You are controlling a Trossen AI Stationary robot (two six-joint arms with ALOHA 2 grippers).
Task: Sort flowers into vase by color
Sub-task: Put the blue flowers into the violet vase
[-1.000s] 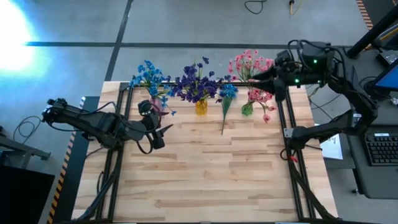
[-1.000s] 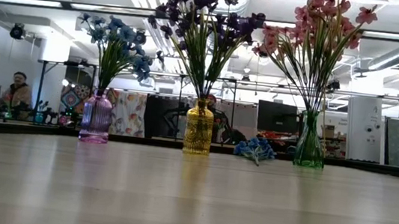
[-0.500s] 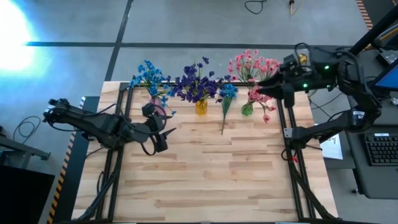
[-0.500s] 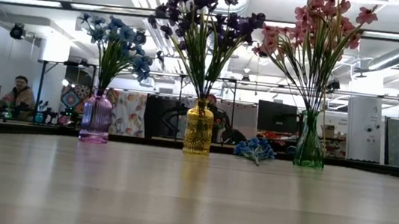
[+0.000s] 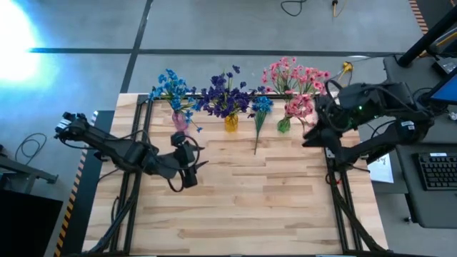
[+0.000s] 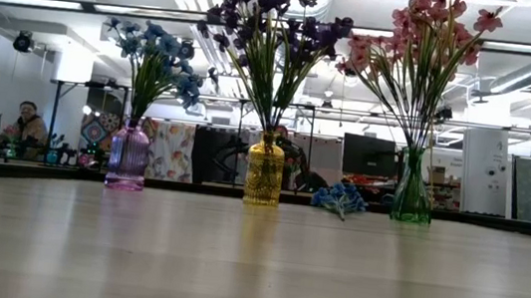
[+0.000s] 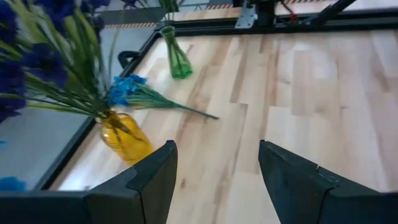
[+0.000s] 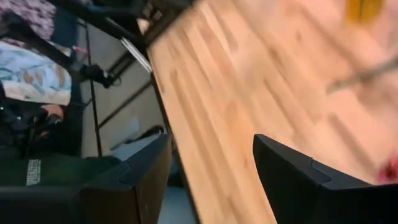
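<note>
Since a second ago, right gripper (image 5: 308, 139) pulled back from the pink flowers (image 5: 293, 78) toward the table's right edge, fingers spread, holding nothing. Left gripper (image 5: 193, 171) shifted inward, jaws apart, empty. Loose blue sprig (image 5: 260, 114) lying flat between yellow vase (image 5: 230, 123) and green vase (image 5: 284, 126), well apart from both grippers.

L gripper (image 5: 191, 165) has moved toward 5 o'clock in the high view, off the purple vase (image 5: 179, 121) and further onto the table (image 5: 243, 207); fingers spread, nothing held. In the low view its dark shape has slid toward 3 o'clock along the upper edge. R gripper (image 5: 311, 138) has pulled back from the pink flowers (image 5: 291, 75), dropping toward 6 o'clock to the table's right rail, fingers apart, empty.
</note>
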